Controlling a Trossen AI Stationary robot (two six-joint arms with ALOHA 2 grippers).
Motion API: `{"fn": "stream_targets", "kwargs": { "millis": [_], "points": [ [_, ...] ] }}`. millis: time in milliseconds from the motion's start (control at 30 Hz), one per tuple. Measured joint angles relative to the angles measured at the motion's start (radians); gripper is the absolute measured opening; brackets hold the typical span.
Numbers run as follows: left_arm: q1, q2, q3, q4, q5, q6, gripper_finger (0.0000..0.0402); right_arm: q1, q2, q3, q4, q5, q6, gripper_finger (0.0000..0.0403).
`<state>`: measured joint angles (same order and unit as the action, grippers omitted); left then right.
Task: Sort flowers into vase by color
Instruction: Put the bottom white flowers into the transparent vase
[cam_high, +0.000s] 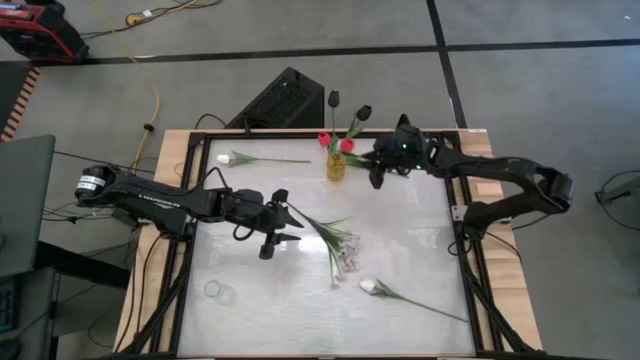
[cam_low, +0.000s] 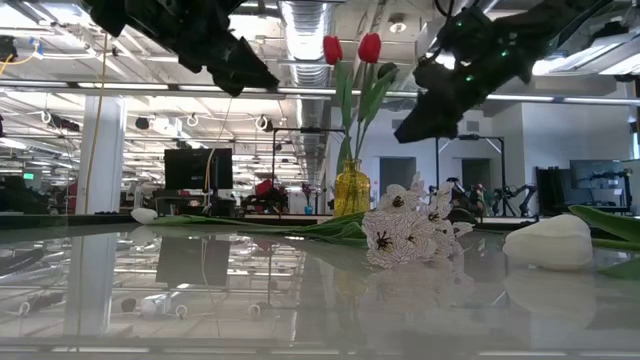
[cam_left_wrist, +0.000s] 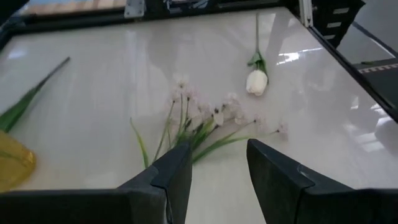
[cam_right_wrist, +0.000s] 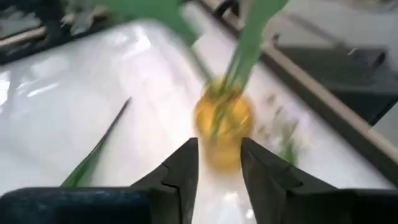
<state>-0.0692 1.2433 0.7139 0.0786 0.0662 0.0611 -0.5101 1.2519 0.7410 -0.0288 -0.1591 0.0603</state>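
Note:
The yellow vase (cam_high: 336, 166) stands near the table's far edge and holds two red tulips (cam_low: 351, 48). Two black buds (cam_high: 348, 105) show above it, on stems leading down toward it. A white tulip (cam_high: 226, 157) lies near the far left. The spray of tiny white blossoms (cam_high: 341, 246) lies at mid-table, and another white tulip (cam_high: 371, 286) lies nearer. My left gripper (cam_high: 277, 232) hovers open, left of the spray (cam_left_wrist: 205, 124). My right gripper (cam_high: 379, 168) hangs open just right of the vase (cam_right_wrist: 222, 127), clear of it.
Small clear glass pieces (cam_high: 220, 292) sit near the table's near left corner. A black box (cam_high: 283, 100) stands beyond the far edge. The table's frame rails (cam_high: 468, 240) border the white top. Bare tabletop lies right of the spray.

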Motion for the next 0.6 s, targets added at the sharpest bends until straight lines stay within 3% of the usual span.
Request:
{"fn": "stream_targets", "kwargs": {
  "millis": [300,600],
  "points": [
    [0.000,0.000,0.000,-0.121,-0.003,-0.077,0.0144,0.222,-0.057,0.000,-0.320,-0.004,0.086,0.0175],
    [0.000,0.000,0.000,-0.221,-0.099,-0.198,0.0144,0.640,-0.055,-0.001,-0.381,-0.006,0.333,0.0162]
  ]
}}
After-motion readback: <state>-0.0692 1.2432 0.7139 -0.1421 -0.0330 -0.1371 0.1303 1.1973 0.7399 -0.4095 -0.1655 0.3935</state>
